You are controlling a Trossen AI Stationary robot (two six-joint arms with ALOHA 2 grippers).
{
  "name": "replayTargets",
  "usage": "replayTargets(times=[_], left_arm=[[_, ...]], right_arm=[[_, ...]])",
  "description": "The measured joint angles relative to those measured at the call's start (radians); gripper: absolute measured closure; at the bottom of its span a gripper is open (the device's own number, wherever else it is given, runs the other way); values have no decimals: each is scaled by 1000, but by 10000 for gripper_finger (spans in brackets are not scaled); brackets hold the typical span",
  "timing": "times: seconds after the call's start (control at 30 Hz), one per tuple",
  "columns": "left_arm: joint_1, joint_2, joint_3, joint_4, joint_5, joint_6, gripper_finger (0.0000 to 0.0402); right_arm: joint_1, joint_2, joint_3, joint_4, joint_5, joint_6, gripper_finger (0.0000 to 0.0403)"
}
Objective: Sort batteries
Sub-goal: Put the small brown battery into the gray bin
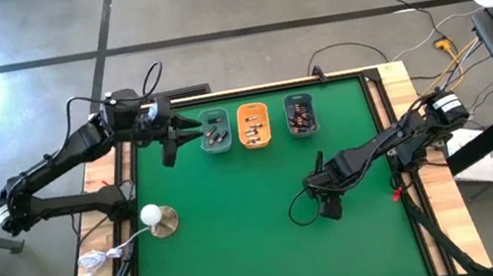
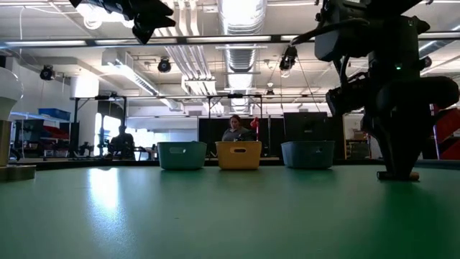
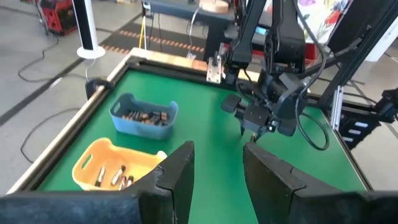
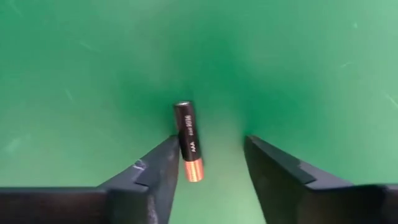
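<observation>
Right gripper (image 4: 208,165) low over the green bench (image 1: 245,248), jaws parted; one battery (image 4: 188,140) lies on the mat between them, touching one finger, not clamped. Farther back, three trays: teal tray (image 1: 214,131), orange tray (image 1: 253,124), blue tray (image 1: 300,115), each holding batteries. Left gripper (image 1: 170,143) hovers just beside the teal tray, jaws part open, empty

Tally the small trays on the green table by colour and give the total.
Teal tray: 1
Orange tray: 1
Blue tray: 1
Total: 3 trays, standing in one row at the far side of the green table, each holding batteries.
</observation>
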Motion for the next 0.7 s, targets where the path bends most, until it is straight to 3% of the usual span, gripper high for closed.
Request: replayTargets(times=[0.4, 0.7], left_arm=[[0, -7, 0, 145, 0, -6, 284], [14, -173, 0, 154, 1, 3, 284]], right_arm=[[-7, 21, -18, 10, 4, 55, 378], [-36, 105, -16, 13, -32, 65, 362]])
